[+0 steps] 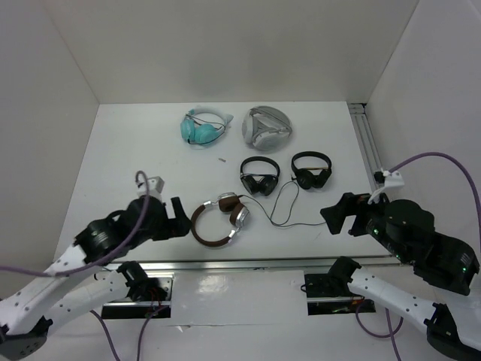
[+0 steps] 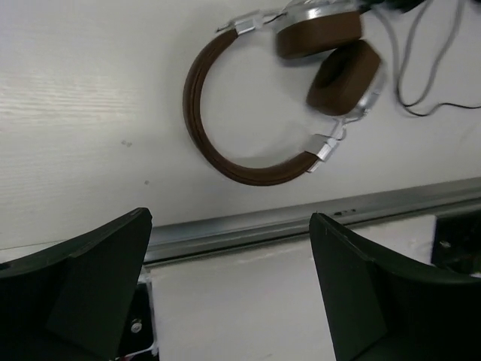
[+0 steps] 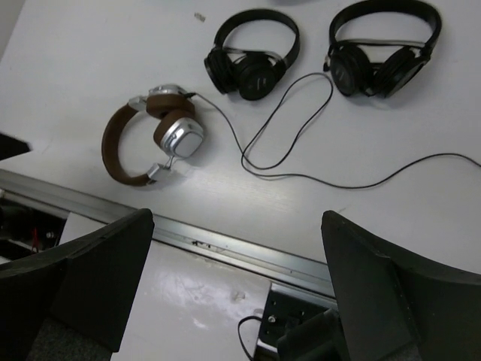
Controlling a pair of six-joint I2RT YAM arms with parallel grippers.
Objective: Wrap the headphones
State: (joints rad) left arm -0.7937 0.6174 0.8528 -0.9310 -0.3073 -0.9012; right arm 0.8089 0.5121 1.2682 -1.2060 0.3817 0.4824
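Note:
The headphones [image 1: 201,230] lie flat on the white table near its front edge, with a thin brown headband and silver earcups with brown pads. Their thin black cable [image 1: 284,201] loops loosely to the right, toward the right gripper. My left gripper [image 1: 180,218] is open and empty just left of the headband, not touching it. My right gripper [image 1: 333,214] is open and empty at the cable's far end. In the left wrist view the headphones [image 2: 225,162] lie beyond the open gripper [image 2: 229,218]. In the right wrist view the headphones [image 3: 120,158] and the cable [image 3: 301,177] lie beyond the open gripper [image 3: 239,218].
Two small black headphones [image 1: 259,175] [image 1: 311,170] lie just behind the cable. A teal pair [image 1: 203,126] and a grey-white pair [image 1: 267,128] lie at the back. An aluminium rail [image 1: 263,265] runs along the front edge, another [image 1: 368,143] along the right. White walls enclose the table.

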